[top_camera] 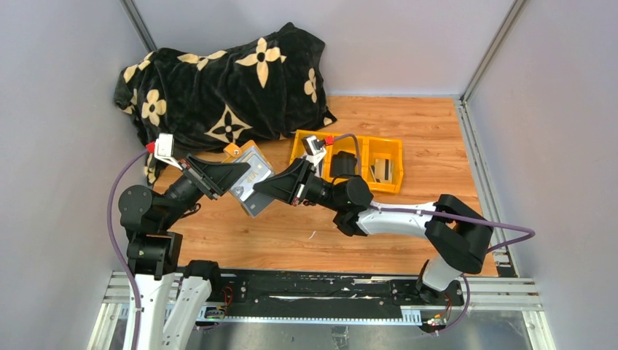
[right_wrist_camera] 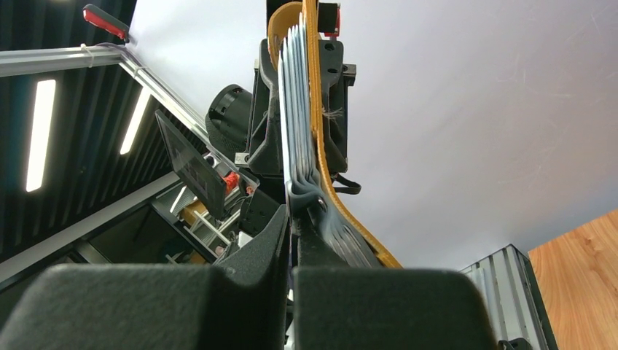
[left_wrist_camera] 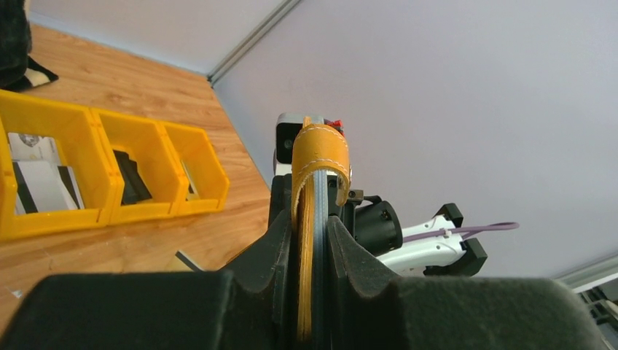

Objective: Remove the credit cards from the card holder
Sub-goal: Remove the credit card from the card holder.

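The mustard-tan folding leather card holder (top_camera: 250, 187) hangs above the wooden desk (top_camera: 291, 230). The left gripper (left_wrist_camera: 312, 227) clamps its cover. The right gripper (right_wrist_camera: 293, 222), facing it, pinches the pale grey plastic credit cards (right_wrist_camera: 294, 109). They likely slide out rightward, where open space lies before the yellow plastic bin (top_camera: 385, 140).

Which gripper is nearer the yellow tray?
Right. The right gripper grips the wallet just left of the tray; the left gripper holds its far side.
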Robot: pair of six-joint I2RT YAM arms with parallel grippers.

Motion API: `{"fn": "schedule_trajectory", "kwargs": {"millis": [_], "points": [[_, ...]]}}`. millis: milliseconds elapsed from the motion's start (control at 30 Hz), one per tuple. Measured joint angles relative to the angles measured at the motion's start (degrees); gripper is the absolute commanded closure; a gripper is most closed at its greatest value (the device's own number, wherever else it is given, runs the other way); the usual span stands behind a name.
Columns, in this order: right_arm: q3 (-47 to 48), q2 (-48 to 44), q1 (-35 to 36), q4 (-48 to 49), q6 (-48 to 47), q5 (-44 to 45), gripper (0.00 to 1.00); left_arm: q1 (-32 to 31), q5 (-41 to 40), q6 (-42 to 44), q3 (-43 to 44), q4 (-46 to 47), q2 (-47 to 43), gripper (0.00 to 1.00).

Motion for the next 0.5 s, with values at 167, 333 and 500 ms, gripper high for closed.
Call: {"fn": "schedule_trajectory", "kwargs": {"millis": [167, 333, 500], "points": [[-1.1, -1.0, 0.0, -0.2, -0.7, 0.0, 1.0, -0.1, 0.2, -0.2, 0.0, -0.7, 0.0, 0.98], [-1.6, -1.2, 0.0, -0.2, -0.7, 0.0, 1.0, -0.3, 0.2, -0.2, 0.6, -2.1, 0.2, 0.99], [-2.4, -1.6, 0.0, 0.1, -0.7, 0.0, 1.0, -0.3, 0.4, 0.1, 1.4, -3.8, 0.2, 1.0]]}}
